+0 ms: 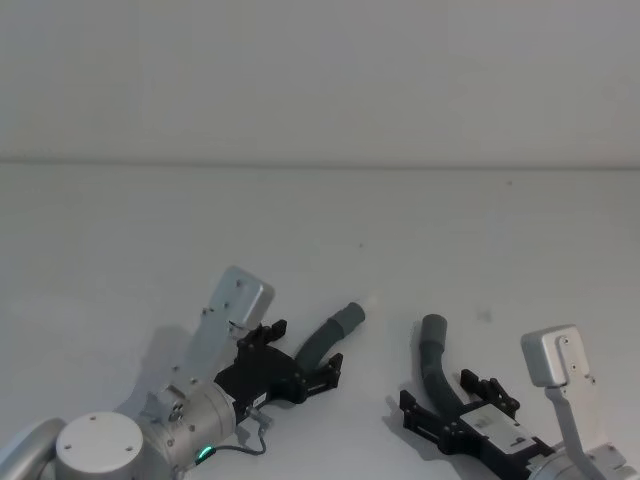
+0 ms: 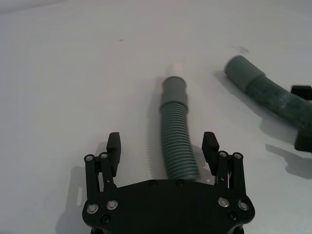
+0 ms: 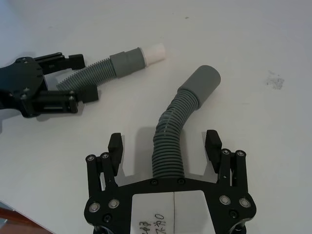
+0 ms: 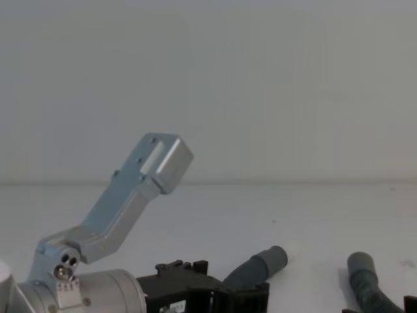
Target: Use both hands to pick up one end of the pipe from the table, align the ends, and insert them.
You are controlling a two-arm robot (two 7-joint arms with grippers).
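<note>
The pipe [image 1: 318,345] is a dark grey corrugated hose lying on the white table [image 1: 320,240], both ends pointing away from me. One cuff [image 2: 174,90] carries a narrow white tip [image 2: 175,68]; the plain cuff [image 3: 202,83] lies to its right. My left gripper [image 2: 162,144] is open and straddles the hose just behind the white-tipped cuff, its fingers [image 2: 113,146] clear of the hose on each side. My right gripper [image 3: 164,144] is open too, straddling the hose behind the plain cuff. In the head view the left gripper [image 1: 303,352] and right gripper [image 1: 440,390] sit low, side by side.
A small dark smudge [image 3: 274,80] marks the table right of the plain cuff. The left arm's silver wrist link [image 4: 130,195] rises high over the table's near left. The right arm's wrist block [image 1: 555,360] stands at the near right.
</note>
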